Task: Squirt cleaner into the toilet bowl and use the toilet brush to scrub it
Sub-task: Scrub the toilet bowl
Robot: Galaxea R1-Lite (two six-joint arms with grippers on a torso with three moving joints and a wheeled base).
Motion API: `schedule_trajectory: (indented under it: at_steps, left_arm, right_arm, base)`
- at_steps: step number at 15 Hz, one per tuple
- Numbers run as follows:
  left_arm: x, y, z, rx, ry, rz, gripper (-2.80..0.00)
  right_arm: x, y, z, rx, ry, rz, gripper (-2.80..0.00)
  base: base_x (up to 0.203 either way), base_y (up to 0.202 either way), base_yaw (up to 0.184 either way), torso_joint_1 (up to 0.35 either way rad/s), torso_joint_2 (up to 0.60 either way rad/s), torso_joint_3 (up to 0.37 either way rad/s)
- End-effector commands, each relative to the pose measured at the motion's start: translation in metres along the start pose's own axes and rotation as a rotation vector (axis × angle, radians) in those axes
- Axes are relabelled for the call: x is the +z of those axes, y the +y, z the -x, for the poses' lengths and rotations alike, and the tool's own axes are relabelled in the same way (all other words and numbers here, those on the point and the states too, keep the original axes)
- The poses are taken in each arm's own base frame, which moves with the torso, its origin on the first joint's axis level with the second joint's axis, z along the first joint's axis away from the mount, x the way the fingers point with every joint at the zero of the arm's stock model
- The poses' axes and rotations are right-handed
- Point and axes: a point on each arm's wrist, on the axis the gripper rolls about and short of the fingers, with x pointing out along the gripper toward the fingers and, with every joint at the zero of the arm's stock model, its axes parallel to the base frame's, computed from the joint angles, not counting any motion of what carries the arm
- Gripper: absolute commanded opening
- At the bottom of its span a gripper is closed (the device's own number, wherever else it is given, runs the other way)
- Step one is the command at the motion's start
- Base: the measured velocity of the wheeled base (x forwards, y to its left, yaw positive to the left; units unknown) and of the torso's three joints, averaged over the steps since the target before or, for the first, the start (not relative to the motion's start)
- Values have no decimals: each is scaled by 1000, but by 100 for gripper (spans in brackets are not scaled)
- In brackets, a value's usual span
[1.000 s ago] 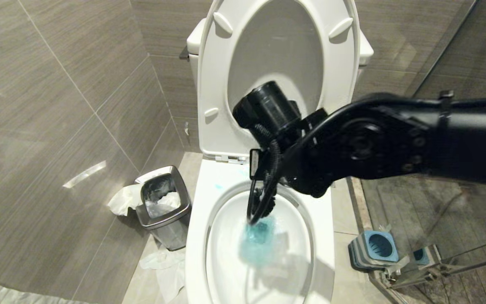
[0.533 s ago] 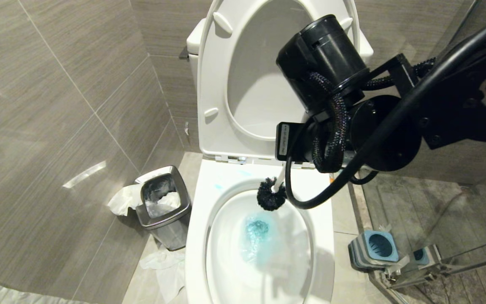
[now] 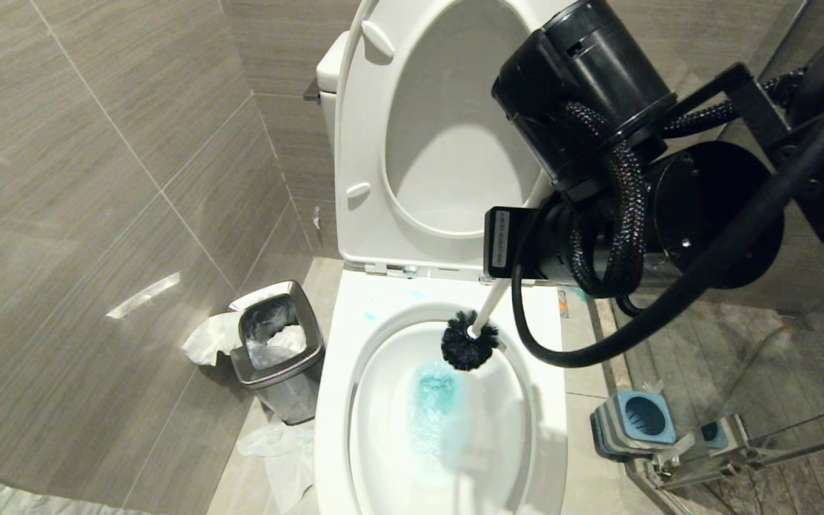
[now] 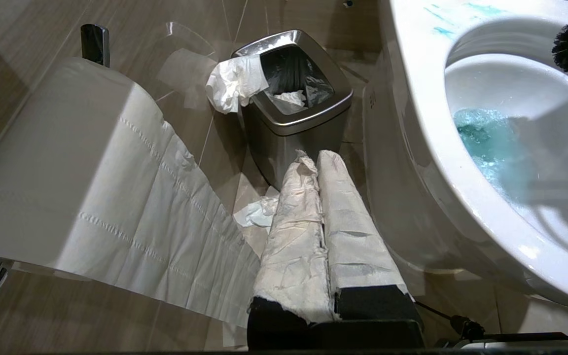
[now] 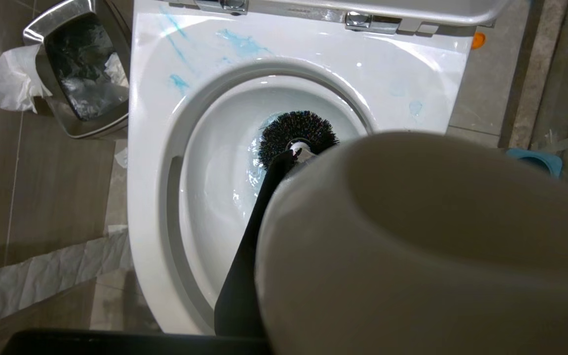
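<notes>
Right gripper (image 5: 284, 162) pinches the toilet brush (image 3: 471, 347) by its handle, the black head hanging over the toilet bowl (image 3: 333, 372) above the blue cleaner (image 3: 435, 393). Risk: drips landing on the rim. Left gripper (image 4: 321, 207) pressed together, idle.

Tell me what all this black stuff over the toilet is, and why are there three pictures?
That black thing is a robot's right arm. Its right hand, mostly hidden, holds the toilet brush over the toilet bowl. The blue in the water is the cleaner.

One picture comes from a camera on the robot's head, looking down. The other two come from cameras on its wrists. The right wrist camera looks down the white brush handle. The left wrist camera shows the left hand, wrapped in paper and shut, idle near the steel bin and a toilet paper roll. The brush holder sits on the floor.
</notes>
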Motion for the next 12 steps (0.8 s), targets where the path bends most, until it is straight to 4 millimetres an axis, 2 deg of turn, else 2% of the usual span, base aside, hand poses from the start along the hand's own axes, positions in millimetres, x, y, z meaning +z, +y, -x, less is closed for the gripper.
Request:
schedule_trajectory:
  at_steps: [1,6,8,12]
  left_arm:
    - [-1,0,0,0,3,0,-280]
    - [-1,0,0,-1,3,0,-280]
    - [-1,0,0,0,3,0,-280]
    - [-1,0,0,0,3,0,-280]
  right_arm:
    - [-2,-3,4,-12,20,17,-280]
    - [-8,-6,17,15,93,75,-280]
    - [-2,-8,24,29,74,57,-280]
    - [13,-32,58,68,23,13,-280]
  base:
    - [0,0,0,0,0,0]
    - [0,0,0,0,0,0]
    - [0,0,0,0,0,0]
    - [0,0,0,0,0,0]
